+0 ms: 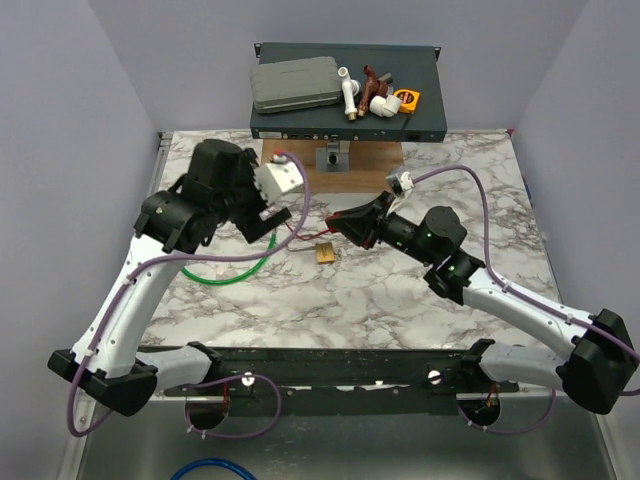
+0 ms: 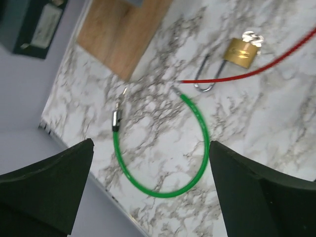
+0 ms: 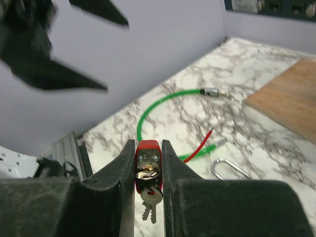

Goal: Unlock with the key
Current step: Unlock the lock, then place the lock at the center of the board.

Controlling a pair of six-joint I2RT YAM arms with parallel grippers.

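Right now the right gripper (image 3: 148, 147) has its fingers pinched narrow on a red padlock (image 3: 148, 159), one finger against each flat side; the lock is held up above the marble table (image 1: 420, 300), and the key (image 3: 151, 196) hangs from the end of the lock that faces the wrist camera, with what looks like a second small key beside it; whether the key is turned I cannot tell. Across from it the left gripper (image 1: 268, 216) is up in the air with its fingers (image 2: 49, 190) spread wide and nothing between them; it hovers over the left half of the table, near the right gripper but apart from it. Beneath it a green cable (image 2: 205, 143) lies bent into an open loop, with a metal tip at each end; a red cable (image 2: 256, 71) runs from the held lock through the air above the marble and ends just beside one end of the loop. A brass padlock (image 2: 240, 52) lies flat near the middle of the table, its silver shackle (image 2: 205, 81) beside it with the red cable passing above it. Farther back a wooden board (image 1: 330, 160) rests on the marble; behind that a dark rack unit (image 1: 300, 125) carries a grey case (image 1: 295, 85), some pipe fittings (image 1: 365, 95) and a yellow tape measure (image 1: 408, 98).
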